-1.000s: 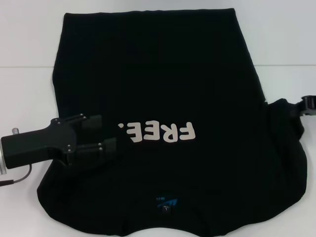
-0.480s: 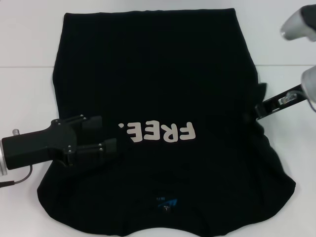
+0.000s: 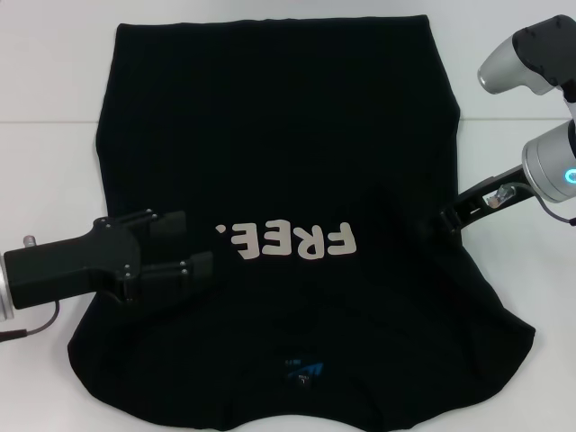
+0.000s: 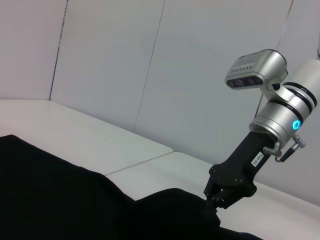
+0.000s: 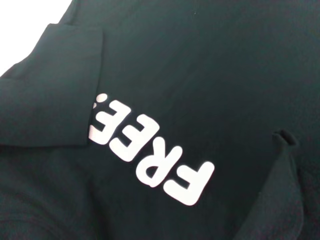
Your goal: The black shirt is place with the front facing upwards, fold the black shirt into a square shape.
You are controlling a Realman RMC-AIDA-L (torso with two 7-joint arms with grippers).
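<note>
The black shirt (image 3: 288, 135) lies front up on the white table, with white "FREE!" lettering (image 3: 292, 241) and a small blue mark (image 3: 306, 369) near the collar. Its left sleeve (image 5: 50, 95) is folded inward over the end of the lettering. My left gripper (image 3: 193, 245) hovers over that folded sleeve, fingers apart. My right gripper (image 3: 447, 219) is shut on the shirt's right sleeve edge and holds it raised over the right side of the body. The left wrist view shows that pinch (image 4: 216, 200). The right wrist view shows the lettering (image 5: 150, 150) and a raised fold (image 5: 280, 165).
The white table (image 3: 45, 72) shows around the shirt at the left, right and far sides. A seam in the table runs across behind the shirt (image 3: 45, 122). A cable (image 3: 27, 326) hangs by the left wrist. A pale wall (image 4: 150, 65) stands beyond the table.
My right gripper has carried the right sleeve inward, toward the shirt's middle, and the cloth on the right side has drawn in. The right arm has come into view. The left gripper has not moved.
</note>
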